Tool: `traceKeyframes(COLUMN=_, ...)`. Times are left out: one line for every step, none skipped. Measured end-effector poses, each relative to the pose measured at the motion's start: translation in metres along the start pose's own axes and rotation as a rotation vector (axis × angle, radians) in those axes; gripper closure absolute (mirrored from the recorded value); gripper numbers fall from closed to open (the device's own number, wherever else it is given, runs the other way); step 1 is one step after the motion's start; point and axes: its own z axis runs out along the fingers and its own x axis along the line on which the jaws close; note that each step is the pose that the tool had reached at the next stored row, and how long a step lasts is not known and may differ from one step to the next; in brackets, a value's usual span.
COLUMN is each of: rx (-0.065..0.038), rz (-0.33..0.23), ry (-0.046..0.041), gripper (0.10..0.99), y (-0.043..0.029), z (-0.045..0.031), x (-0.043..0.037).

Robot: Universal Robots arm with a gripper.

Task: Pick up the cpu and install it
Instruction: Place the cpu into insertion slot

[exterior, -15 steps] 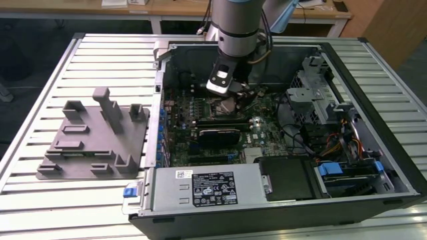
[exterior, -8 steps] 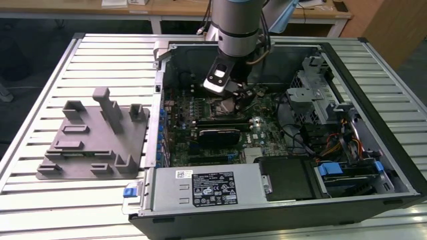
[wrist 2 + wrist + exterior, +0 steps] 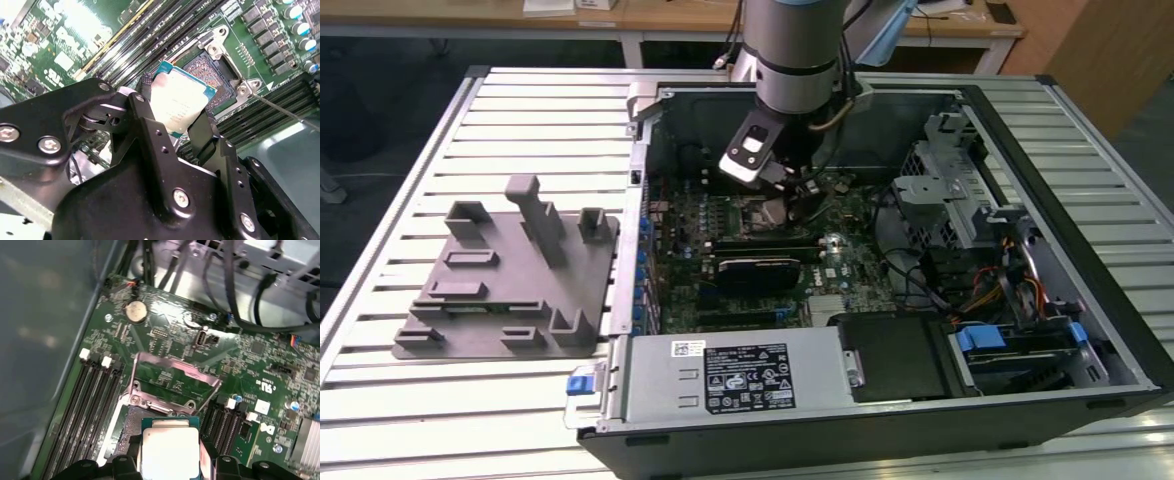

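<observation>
**A:** On the exterior view's left, the grey fixture plate [image 3: 507,300] sits on the table, well apart from the work. Any trouble there?

**B:** None that I see. The risk starts further right, inside the computer case [image 3: 854,440], where the arm reaches down over the motherboard [image 3: 854,262].

**A:** What does the claw have?

**B:** In the second wrist view the gripper [image 3: 174,120] pinches the cpu [image 3: 182,95] by two opposite edges, silvery top showing. The chip hangs just over the open socket [image 3: 215,75], and it looks tilted and not squared to the frame. I cannot tell whether it touches.

**A:** So what could go wrong?

**B:** If it goes down tilted or offset, I judge a corner could land on the contact field and bend it, or ride up on the black frame. An edge pinch is also thin, so a nudge could twist the chip between the fingers.

**A:** And further along?

**B:** The load plate [image 3: 175,371] stands raised just beyond the socket, so a drift that way could knock the chip. At the far right, loose cables [image 3: 987,290] lie clear of the arm.
</observation>
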Motion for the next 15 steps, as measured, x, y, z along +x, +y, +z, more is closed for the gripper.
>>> traceKeyframes(rx=0.000, rz=0.016, ry=-0.0008, gripper=0.545, y=0.0000, z=0.0001, x=0.0000)
traceKeyframes(rx=0.001, rz=0.032, ry=-0.0017, gripper=0.545, y=0.0000, z=0.0003, x=0.0000)
traceKeyframes(rx=0.001, rz=0.049, ry=-0.0026, gripper=0.545, y=0.0000, z=0.0004, x=0.0000)
traceKeyframes(rx=0.001, rz=0.066, ry=-0.0035, gripper=0.545, y=0.0000, z=0.0005, x=0.0000)
traceKeyframes(rx=0.002, rz=0.082, ry=-0.0043, gripper=0.545, y=0.0000, z=0.0006, x=0.0000)
traceKeyframes(rx=0.002, rz=0.095, ry=-0.0051, gripper=0.545, y=0.0000, z=0.0006, x=0.0000)
traceKeyframes(rx=0.002, rz=0.108, ry=-0.0058, gripper=0.545, y=0.0000, z=0.0007, x=0.0000)
traceKeyframes(rx=0.002, rz=0.120, ry=-0.0064, gripper=0.545, y=0.0000, z=0.0008, x=0.0000)
traceKeyframes(rx=0.003, rz=0.131, ry=-0.0070, gripper=0.545, y=0.0000, z=0.0009, x=0.0001)
traceKeyframes(rx=0.003, rz=0.140, ry=-0.0073, gripper=0.545, y=0.0000, z=0.0010, x=0.0003)
traceKeyframes(rx=0.003, rz=0.148, ry=-0.0077, gripper=0.545, y=0.0001, z=0.0011, x=0.0005)
traceKeyframes(rx=0.003, rz=0.153, ry=-0.0081, gripper=0.545, y=0.0001, z=0.0011, x=0.0007)
traceKeyframes(rx=0.003, rz=0.157, ry=-0.0083, gripper=0.545, y=0.0003, z=0.0012, x=0.0011)
traceKeyframes(rx=0.003, rz=0.160, ry=-0.0085, gripper=0.545, y=0.0004, z=0.0012, x=0.0015)
traceKeyframes(rx=0.003, rz=0.164, ry=-0.0087, gripper=0.545, y=0.0005, z=0.0013, x=0.0019)
